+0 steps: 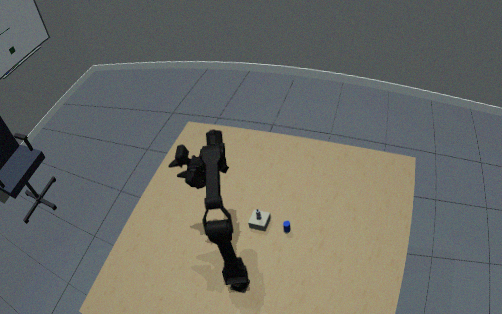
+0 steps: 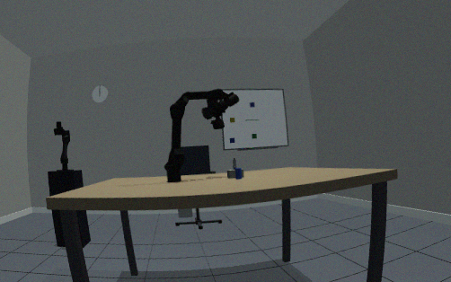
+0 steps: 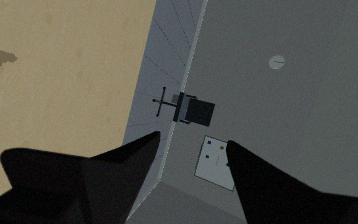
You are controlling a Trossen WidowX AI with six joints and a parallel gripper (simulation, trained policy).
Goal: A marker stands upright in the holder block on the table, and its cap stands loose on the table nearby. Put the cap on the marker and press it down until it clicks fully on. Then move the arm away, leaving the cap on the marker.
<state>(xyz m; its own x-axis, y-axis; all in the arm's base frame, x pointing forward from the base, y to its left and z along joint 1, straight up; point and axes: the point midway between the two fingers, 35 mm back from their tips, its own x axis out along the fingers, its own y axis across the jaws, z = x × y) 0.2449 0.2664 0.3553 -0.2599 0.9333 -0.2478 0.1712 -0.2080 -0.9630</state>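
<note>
The pale grey holder block (image 1: 267, 222) (image 2: 230, 173) sits on the table, and the dark marker (image 1: 258, 215) (image 2: 234, 163) stands upright in it with its tip bare. The blue cap (image 1: 286, 227) (image 2: 239, 173) stands loose on the table, a short way right of the block in the top view; it overlaps the block in the exterior view. My gripper (image 1: 176, 169) (image 3: 192, 140) is partly open with nothing between its fingers. It is high above the table, up and left of the block in the top view, and points sideways toward the room. No marker, block or cap shows in the wrist view.
The wooden table top (image 1: 340, 200) (image 2: 314, 180) carries the arm's base. Beyond the table are an office chair (image 1: 20, 167) (image 2: 193, 159) (image 3: 200, 111) and a whiteboard (image 2: 269, 121) (image 3: 212, 170). A second small arm (image 2: 65, 145) stands on a dark pedestal (image 2: 66, 193).
</note>
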